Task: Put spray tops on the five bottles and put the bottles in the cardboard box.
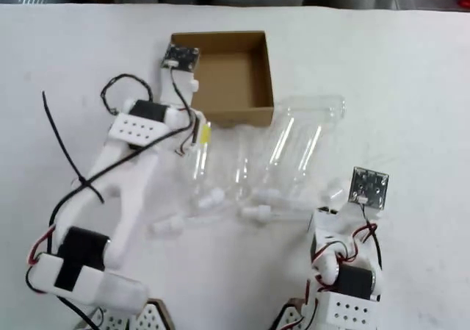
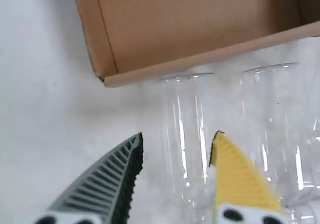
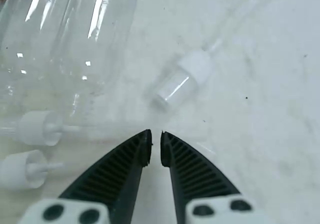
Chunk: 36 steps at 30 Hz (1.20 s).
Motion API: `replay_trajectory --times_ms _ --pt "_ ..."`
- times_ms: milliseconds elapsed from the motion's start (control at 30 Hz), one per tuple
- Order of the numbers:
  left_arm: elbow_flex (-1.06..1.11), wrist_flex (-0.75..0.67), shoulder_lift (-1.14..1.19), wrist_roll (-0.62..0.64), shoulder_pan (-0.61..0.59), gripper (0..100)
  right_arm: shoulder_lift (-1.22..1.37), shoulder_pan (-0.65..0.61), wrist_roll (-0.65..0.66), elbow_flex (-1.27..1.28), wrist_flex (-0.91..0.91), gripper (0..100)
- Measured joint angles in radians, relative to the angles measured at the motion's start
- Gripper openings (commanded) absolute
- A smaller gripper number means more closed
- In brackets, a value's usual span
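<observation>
Several clear bottles (image 1: 294,142) lie on their sides on the white table in front of the open cardboard box (image 1: 253,69). My left gripper (image 2: 178,134) is open, its grey and yellow fingers either side of one bottle (image 2: 187,129) near the box's front corner (image 2: 102,77); in the high view the left gripper (image 1: 195,142) sits by that corner. My right gripper (image 3: 155,132) is shut on nothing, just short of a loose white spray top (image 3: 182,79) with its thin tube. Two more spray tops (image 3: 37,126) lie beside the bottle necks.
More white spray tops (image 1: 213,198) are scattered along the table below the bottles, one (image 1: 169,226) near the left arm. Black cables (image 1: 66,153) trail over the table on the left. The right arm's base (image 1: 345,286) stands at the front edge.
</observation>
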Motion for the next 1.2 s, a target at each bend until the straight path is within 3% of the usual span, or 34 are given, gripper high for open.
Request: replay_trajectory --times_ms 300,600,800,967,1200 --pt "-0.005 -0.114 0.114 0.0 0.017 30 0.0 0.0 0.0 0.0 0.0 2.3" --pt "-0.087 -0.114 0.288 0.002 -0.023 30 0.0 0.0 0.0 0.0 0.0 2.2" --pt "-0.164 -0.112 0.413 0.002 -0.026 20 0.0 0.0 0.0 0.0 0.0 2.1" --pt "-0.282 -0.009 0.476 -0.003 -0.023 12 0.0 0.0 0.0 0.0 0.0 2.1" --pt "-0.342 0.12 0.489 -0.213 -0.025 8 0.0 0.0 0.0 0.0 0.0 2.1"
